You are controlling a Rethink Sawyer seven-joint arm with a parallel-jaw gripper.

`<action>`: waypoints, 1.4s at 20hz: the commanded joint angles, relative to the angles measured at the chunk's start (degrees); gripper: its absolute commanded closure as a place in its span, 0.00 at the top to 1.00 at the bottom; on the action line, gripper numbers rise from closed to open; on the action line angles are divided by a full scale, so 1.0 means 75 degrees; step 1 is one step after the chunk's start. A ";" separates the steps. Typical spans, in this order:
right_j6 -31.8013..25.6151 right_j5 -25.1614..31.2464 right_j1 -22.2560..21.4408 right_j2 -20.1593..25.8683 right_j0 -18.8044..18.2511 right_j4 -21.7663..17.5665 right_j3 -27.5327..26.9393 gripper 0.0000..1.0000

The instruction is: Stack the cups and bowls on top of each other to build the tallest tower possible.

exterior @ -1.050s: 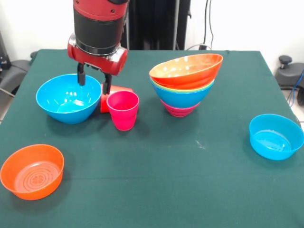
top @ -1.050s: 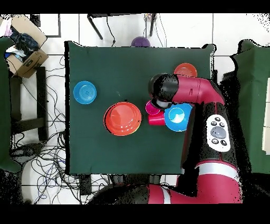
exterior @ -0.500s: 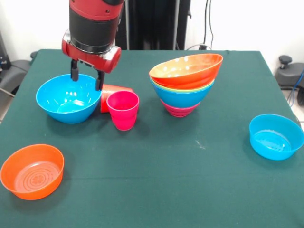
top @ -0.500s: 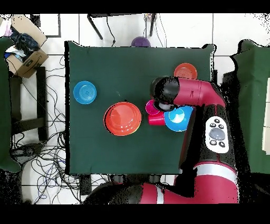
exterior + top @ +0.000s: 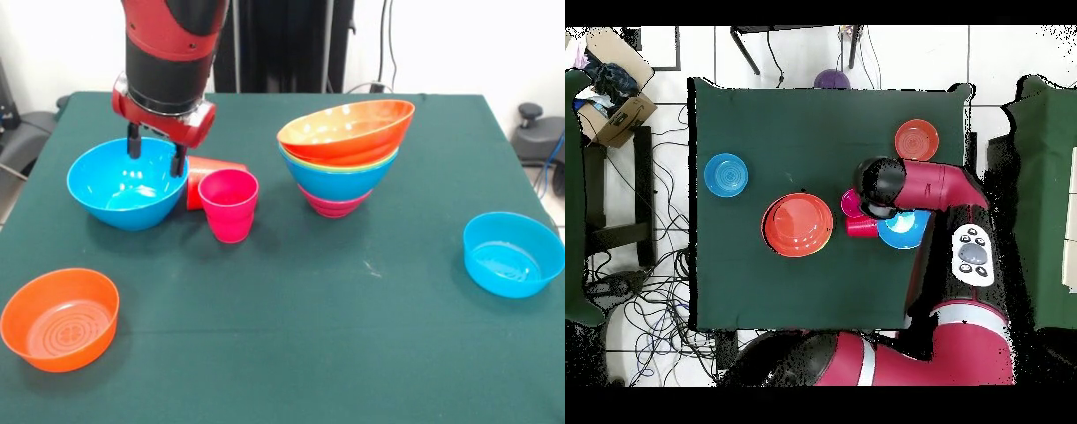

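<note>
Front view, left to right: a ringed orange bowl (image 5: pixel 60 318) waits; the tool (image 5: pixel 156 152), fingers apart and empty, hangs over the big blue bowl (image 5: pixel 128 183), likely to lift it; cups (image 5: pixel 229 204) beside; the tower (image 5: pixel 346 155) mid-tabletop.

I see the dark green table cloth (image 5: pixel 353 309) covering the whole work surface, its far corners showing in the overhead view. Off the table's edge sits an open cardboard box (image 5: pixel 610 100) with dark items inside (I cannot tell what they are). Loose cables (image 5: pixel 660 300) trail over the white tiled floor (image 5: pixel 1005 55) beside it. A small purple round object (image 5: pixel 831 78) lies just past the table's edge.
</note>
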 commanded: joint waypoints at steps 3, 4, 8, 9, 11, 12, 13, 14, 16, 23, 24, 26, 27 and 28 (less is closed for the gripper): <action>0.0114 -0.1949 0.0642 0.0565 -0.0160 -0.0567 0.1164 1.00; 0.0136 -0.2054 0.0670 0.0545 -0.0140 -0.0572 0.1153 1.00; -0.0024 -0.2894 0.0831 0.0934 -0.0496 -0.0442 0.1350 1.00; -0.0094 -0.3085 0.0845 0.1087 -0.0627 -0.0409 0.1453 1.00; -0.0151 -0.3297 0.0807 0.1292 -0.0778 -0.0357 0.1633 1.00; -0.0147 -0.3336 0.0799 0.1341 -0.0808 -0.0342 0.1682 1.00; -0.0085 -0.3405 0.0807 0.1330 -0.0775 -0.0347 0.1698 1.00; -0.0024 -0.3475 0.0815 0.1319 -0.0742 -0.0353 0.1713 1.00; 0.0197 -0.3436 0.0885 0.1022 -0.0456 -0.0368 0.1575 1.00; 0.0348 -0.3084 0.1300 0.0138 0.0165 -0.0524 0.1168 1.00; 0.0354 -0.2917 0.1364 0.0013 0.0246 -0.0512 0.1138 1.00; 0.0386 -0.2697 0.1470 -0.0201 0.0380 -0.0472 0.1107 1.00; 0.0457 -0.2479 0.1544 -0.0382 0.0519 -0.0418 0.1059 1.00; 0.0488 -0.2417 0.1585 -0.0475 0.0586 -0.0380 0.1053 1.00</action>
